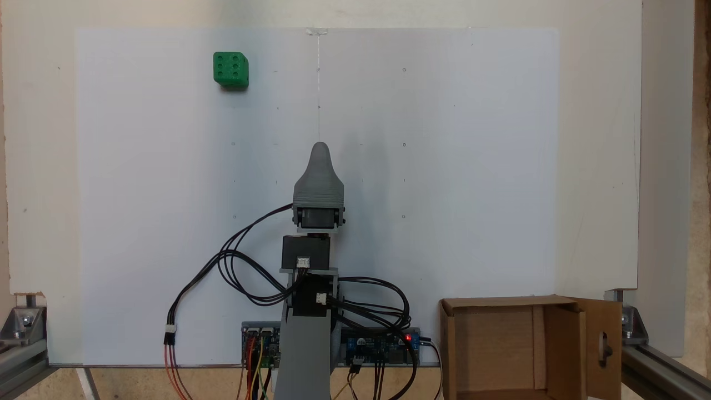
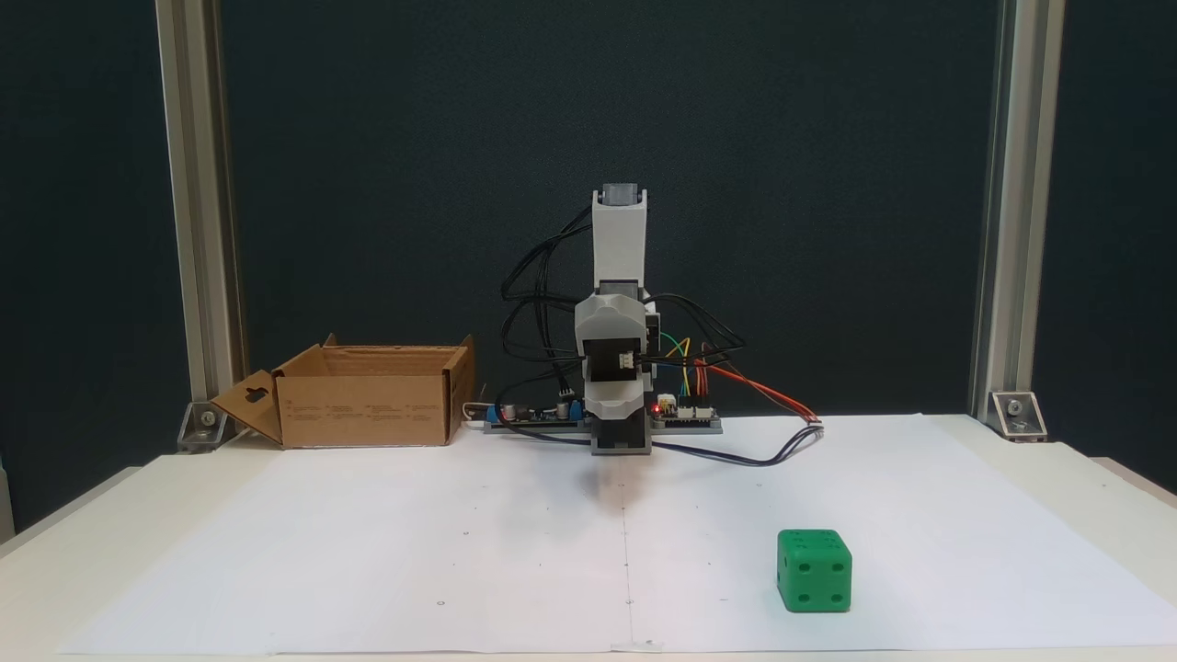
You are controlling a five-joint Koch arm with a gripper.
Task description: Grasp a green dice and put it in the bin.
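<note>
The green dice (image 1: 230, 69) (image 2: 814, 570) lies alone on the white sheet, far from the arm and upright on one face. The bin (image 1: 451, 333) (image 2: 368, 409), an open brown cardboard box with a handle cut-out in one flap, stands beside the arm's base. My gripper (image 1: 320, 147) (image 2: 622, 441) is folded low in front of the base, well short of the dice and touching nothing. It reads as one grey tapered piece in the view from above, but its jaws stand part open.
Black and coloured cables (image 1: 244, 272) loop from the arm to circuit boards (image 2: 685, 414) at its base. Aluminium frame posts (image 2: 198, 211) stand at the table's corners. The white sheet (image 1: 444, 166) covers most of the tabletop.
</note>
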